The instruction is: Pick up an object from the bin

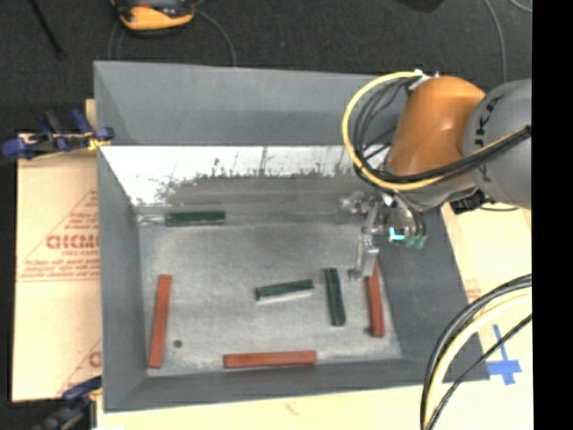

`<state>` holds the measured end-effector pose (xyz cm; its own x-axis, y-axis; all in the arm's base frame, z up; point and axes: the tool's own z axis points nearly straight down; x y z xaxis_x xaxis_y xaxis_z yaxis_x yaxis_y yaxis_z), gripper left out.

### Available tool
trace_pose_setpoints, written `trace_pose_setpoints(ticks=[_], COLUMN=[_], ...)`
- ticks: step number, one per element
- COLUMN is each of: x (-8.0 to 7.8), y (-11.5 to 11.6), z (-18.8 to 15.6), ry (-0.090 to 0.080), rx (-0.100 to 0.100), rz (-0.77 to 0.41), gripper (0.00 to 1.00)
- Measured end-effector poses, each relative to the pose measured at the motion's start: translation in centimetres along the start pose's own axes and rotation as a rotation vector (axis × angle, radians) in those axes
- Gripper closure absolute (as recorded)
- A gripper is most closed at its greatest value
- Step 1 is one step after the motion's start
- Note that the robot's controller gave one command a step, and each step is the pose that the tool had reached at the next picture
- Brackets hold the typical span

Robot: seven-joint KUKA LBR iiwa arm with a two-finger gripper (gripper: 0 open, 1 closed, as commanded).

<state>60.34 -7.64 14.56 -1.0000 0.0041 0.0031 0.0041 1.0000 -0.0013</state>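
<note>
End effector (367, 265) above the right red bar (375, 307) in the bin (121, 267), which holds three red bars (269, 359) and three green bars (334, 296).
It lies by the right wall, long axis near to far, far end beneath the end effector; whether that is open or closed cannot be told.

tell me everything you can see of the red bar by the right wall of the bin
The red bar is a slim, straight stick of rusty red, material unclear. It lies flat on the bin floor near the right wall, running almost straight up the view. A dark green bar lies apart beside it, toward the bin's middle, roughly parallel. The hand hangs over its upper end; contact cannot be told.
</note>
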Motion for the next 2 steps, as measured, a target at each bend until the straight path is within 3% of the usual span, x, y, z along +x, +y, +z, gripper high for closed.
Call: trace_pose_setpoints(ticks=[1,2], x=[-0.2,2.8], y=[0.0,1.4], z=[-0.4,4.5], ry=[-0.008,-0.013], rx=[0.001,0.002], rz=[-0.001,-0.009], gripper=[0.00,0.00])
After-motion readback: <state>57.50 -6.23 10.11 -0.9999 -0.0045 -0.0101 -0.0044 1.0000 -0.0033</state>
